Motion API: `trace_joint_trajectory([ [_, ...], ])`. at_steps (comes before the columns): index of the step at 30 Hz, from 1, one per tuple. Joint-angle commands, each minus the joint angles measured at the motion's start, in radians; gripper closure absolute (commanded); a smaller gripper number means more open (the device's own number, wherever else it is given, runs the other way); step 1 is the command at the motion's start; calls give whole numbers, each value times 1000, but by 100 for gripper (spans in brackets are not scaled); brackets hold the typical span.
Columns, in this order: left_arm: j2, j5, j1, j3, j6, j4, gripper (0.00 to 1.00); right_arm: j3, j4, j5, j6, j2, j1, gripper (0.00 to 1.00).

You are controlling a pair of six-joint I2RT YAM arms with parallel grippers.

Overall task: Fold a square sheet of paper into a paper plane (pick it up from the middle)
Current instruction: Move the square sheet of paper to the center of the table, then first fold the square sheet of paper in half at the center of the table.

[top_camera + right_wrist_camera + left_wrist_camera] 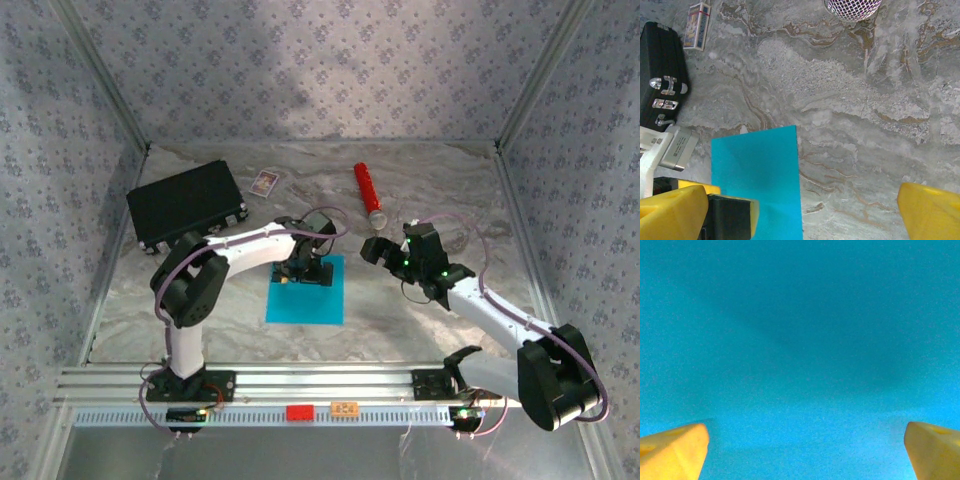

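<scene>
The square sheet of paper is bright cyan and lies flat on the marble table, with no crease visible. My left gripper hangs low over the sheet's far half, open. In the left wrist view its yellow fingertips stand wide apart over the plain cyan paper, with nothing between them. My right gripper is open too and hovers above bare table just right of the sheet's far corner. In the right wrist view the sheet lies at lower left, and the gripper holds nothing.
A black case lies at the back left, with a small white card beside it. A red cylinder lies behind the right gripper. Patterned walls enclose the table on three sides. An aluminium rail runs along the near edge.
</scene>
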Motion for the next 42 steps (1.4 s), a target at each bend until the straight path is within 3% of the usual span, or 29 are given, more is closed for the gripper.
trace_joint_trajectory([
  [1,33,3,-13,45,-11,-52,0,0,-17,0,16,13,-6,1],
  [42,120,-9,-31,-17,-67,0,1,-2,-17,5,16,15,-8,1],
])
